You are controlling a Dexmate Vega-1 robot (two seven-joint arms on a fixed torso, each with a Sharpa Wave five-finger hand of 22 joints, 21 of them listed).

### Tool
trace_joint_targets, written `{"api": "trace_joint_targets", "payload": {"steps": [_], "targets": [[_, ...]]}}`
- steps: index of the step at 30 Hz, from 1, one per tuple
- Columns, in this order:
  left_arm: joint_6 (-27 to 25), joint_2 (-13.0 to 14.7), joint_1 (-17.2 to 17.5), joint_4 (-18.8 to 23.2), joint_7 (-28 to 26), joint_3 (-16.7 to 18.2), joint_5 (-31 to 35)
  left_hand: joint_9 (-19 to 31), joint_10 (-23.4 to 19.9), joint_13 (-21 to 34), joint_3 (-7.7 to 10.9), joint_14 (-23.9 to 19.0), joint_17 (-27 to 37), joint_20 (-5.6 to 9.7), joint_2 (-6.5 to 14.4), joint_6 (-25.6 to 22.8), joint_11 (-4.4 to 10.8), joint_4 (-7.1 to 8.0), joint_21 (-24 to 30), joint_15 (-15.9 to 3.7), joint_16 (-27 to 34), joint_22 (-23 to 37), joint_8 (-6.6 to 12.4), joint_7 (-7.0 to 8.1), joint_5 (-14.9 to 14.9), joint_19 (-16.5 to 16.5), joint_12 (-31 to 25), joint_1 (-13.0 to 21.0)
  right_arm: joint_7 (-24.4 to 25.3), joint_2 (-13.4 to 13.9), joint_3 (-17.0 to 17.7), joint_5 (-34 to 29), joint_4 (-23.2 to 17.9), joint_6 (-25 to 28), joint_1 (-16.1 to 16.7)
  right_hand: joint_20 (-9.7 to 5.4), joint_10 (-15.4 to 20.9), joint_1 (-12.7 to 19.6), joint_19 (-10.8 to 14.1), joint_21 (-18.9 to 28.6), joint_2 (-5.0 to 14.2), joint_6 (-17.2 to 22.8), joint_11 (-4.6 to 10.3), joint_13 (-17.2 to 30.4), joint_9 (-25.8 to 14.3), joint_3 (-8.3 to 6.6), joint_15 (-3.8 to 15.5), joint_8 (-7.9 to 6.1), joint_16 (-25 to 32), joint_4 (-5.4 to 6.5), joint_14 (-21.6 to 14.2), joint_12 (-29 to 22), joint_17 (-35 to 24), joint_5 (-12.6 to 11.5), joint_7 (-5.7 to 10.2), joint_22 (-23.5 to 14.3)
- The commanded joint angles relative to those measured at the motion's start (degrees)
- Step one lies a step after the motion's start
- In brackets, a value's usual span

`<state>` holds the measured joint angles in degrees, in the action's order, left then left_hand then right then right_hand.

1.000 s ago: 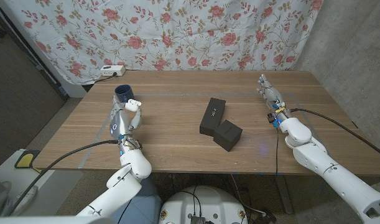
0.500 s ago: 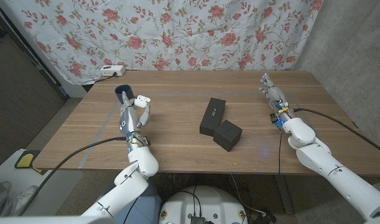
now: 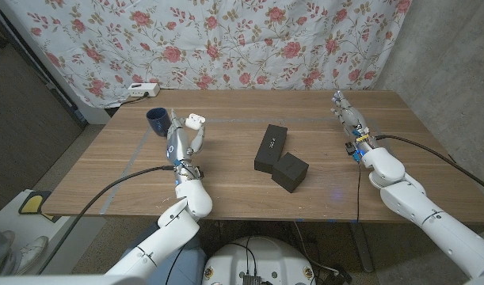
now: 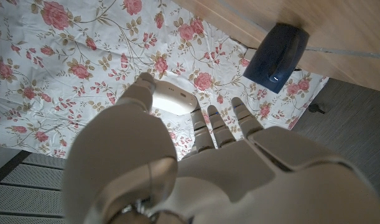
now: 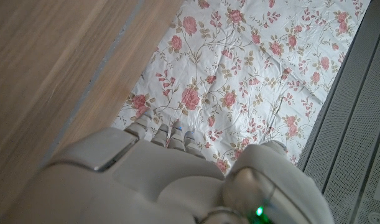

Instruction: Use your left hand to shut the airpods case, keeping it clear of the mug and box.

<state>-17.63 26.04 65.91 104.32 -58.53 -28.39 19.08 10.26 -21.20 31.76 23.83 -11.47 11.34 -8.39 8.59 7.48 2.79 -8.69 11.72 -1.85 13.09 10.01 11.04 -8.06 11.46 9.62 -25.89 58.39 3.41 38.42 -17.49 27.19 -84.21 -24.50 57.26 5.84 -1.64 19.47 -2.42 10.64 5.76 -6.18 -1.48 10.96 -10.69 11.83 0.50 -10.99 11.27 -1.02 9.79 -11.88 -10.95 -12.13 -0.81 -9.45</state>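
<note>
While the left hand (image 3: 183, 139) held the airpods case (image 3: 195, 120) aloft, the closing step looked under way.
Pinched at the fingertips, the case sat just right of the mug (image 3: 156, 119), well apart from the black boxes (image 3: 279, 157); next, press the lid down. The right hand (image 3: 345, 115) waited, empty, fingers straight.

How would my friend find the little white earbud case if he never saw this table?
Start at the wooden table and go to its far corner on the robot's left, where a dark blue mug stands. Beside the mug, the robot's left hand holds up the small white rounded airpods case. It is white; the two boxes are black.
</note>
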Motion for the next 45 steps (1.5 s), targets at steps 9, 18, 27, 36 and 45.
{"api": "trace_joint_targets", "payload": {"steps": [9, 18, 27, 36, 45], "targets": [[3.31, 0.14, -4.58, -2.41, 3.23, -5.35, 3.87, 0.26, -7.31, 0.48, -0.31, 0.13, 0.02, 2.29, 0.2, -0.27, 6.95, -0.33, 0.09, -0.77, -0.42, 0.22, 0.25, -0.2, 0.07, 0.68, -0.29, 0.09, -2.95, -0.1, -0.3, 1.85, -1.16, 0.52, -0.43, 0.78, 3.23, 0.16, -0.35, -0.02, 0.21, -0.2, 1.21, 0.2, -0.1, -0.09, -0.08, -0.17, 0.38, -0.01, 2.8, -1.22, -0.12, 0.02, 0.18, -0.32], [4.87, -0.67, -5.45, -3.29, 3.69, -6.52, 4.53, 0.26, -7.37, 0.62, -0.49, 0.15, -0.04, 2.7, 0.24, -0.3, 7.03, -0.33, -0.12, -0.75, -0.62, 0.15, 0.22, -0.18, 0.08, 0.45, -0.39, 0.19, -2.67, 0.78, 0.16, 2.31, -2.83, 1.83, 0.49, 1.07, 4.11, 0.14, 0.05, 0.16, 0.11, -0.06, 0.65, 0.23, -0.1, -0.09, 0.08, -0.25, 0.61, -0.06, 2.22, -1.36, -0.11, 0.06, 0.2, -0.32], [7.51, -1.32, -6.82, -4.42, 4.43, -7.5, 4.83, 0.26, -7.29, 0.76, -0.73, 0.05, 0.03, 1.68, 0.44, -0.36, 7.11, -0.09, 0.21, -0.79, -0.62, 0.2, 0.2, -0.02, 0.07, 1.35, -0.41, -0.03, -4.39, 2.39, 0.66, 3.73, -5.9, 3.02, 1.45, 1.16, 4.18, 0.11, 0.16, 0.2, 0.05, -0.05, 0.04, 0.25, -0.1, -0.1, -0.48, -0.26, 0.56, -0.08, 2.33, -1.2, -0.11, 0.09, 0.07, -0.32], [13.19, -0.75, -7.85, -6.2, 6.48, -7.78, 3.44, 0.26, -6.65, 0.87, -0.74, 0.68, 0.13, 2.03, 0.75, -0.33, 7.33, -0.1, 0.11, -0.55, -0.87, 0.32, 0.17, 0.17, 0.12, 1.13, -0.16, 0.16, -3.62, 4.03, 1.1, 2.09, -9.34, 3.7, 2.6, 1.32, 8.32, -0.21, 0.55, 0.3, -0.05, 0.05, -0.93, 0.4, -0.1, -0.05, -0.68, -0.32, 0.98, -0.01, 1.23, -2.33, -0.12, 0.13, -0.06, -0.32], [21.08, 0.71, -9.69, -8.91, 10.35, -8.29, 2.51, 0.26, -6.62, 0.94, -0.92, 0.92, 0.19, 2.63, 0.73, -0.21, 7.48, -0.02, 0.28, -0.73, -0.92, 0.43, 0.12, 0.36, 0.08, 1.46, -0.13, 0.07, -2.68, 5.45, 1.33, 0.84, -13.56, 5.84, 3.49, 1.68, 12.34, -0.92, 1.54, 0.48, -0.22, -4.16, -2.63, 0.66, -0.12, 0.16, -1.53, 0.87, 1.46, 0.26, -0.41, -3.08, -0.18, 0.13, -0.23, -0.31]]}}
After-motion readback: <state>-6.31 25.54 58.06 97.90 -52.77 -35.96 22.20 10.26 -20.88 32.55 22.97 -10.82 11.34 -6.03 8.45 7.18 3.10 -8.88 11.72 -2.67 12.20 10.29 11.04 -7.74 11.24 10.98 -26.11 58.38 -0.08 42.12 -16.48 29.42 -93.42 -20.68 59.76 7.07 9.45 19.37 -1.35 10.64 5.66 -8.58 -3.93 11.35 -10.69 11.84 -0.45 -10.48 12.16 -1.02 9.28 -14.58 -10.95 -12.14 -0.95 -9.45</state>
